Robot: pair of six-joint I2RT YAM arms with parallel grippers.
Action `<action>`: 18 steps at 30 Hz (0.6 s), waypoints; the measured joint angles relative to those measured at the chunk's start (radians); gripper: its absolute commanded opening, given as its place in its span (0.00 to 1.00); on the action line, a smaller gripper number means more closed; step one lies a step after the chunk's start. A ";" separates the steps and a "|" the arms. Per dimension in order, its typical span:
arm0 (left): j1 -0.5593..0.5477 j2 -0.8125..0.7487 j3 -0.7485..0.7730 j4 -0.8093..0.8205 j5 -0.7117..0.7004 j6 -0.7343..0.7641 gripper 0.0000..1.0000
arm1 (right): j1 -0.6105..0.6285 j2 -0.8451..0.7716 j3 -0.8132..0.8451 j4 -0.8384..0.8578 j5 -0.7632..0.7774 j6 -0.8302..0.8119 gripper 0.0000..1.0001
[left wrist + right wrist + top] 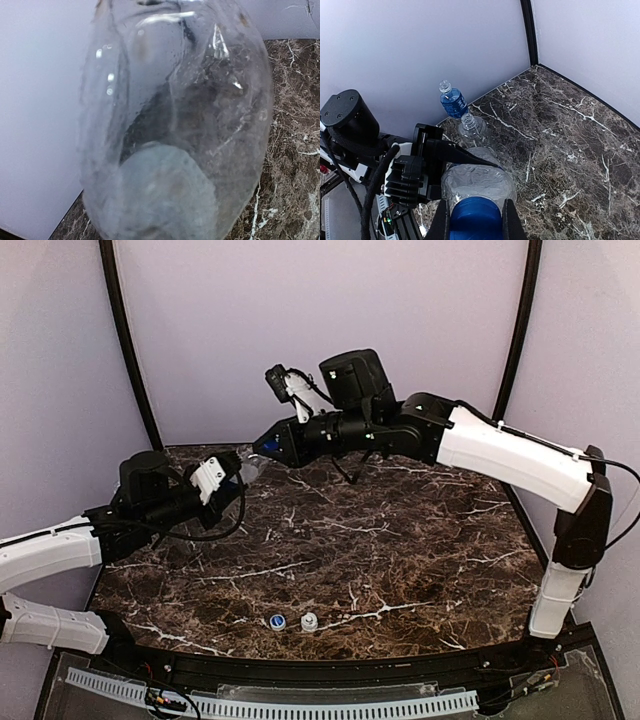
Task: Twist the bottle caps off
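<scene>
Blue cap (475,219): plain, bottom centre, right gripper (268,447) clamped on it.
Blue-labelled bottle (479,181): clear, apparently empty, tilted cap end up in left gripper (238,474) grasp.
Other caps: blue-white cap (275,621), white cap (309,621), lower-centre table (400,570).

Table (400,540) middle lies open; caps (277,621) dot front edge.

Pale lilac matte walls (330,300) enclose a dark brown marble-patterned tabletop (400,570) veined with white. Black vertical corner strips (128,340) mark the wall joints. The light is soft and even.
</scene>
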 measured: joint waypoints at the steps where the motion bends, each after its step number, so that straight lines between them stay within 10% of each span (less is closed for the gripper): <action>1: 0.000 0.000 0.000 -0.005 -0.003 0.002 0.26 | 0.000 0.000 0.000 -0.008 0.003 -0.008 0.00; 8: 0.000 -0.003 -0.005 -0.019 0.023 0.012 0.24 | -0.008 -0.003 -0.004 -0.020 -0.067 -0.133 0.00; 18: -0.006 -0.014 0.008 -0.362 0.482 0.088 0.21 | 0.083 -0.121 -0.185 -0.188 -0.231 -0.945 0.00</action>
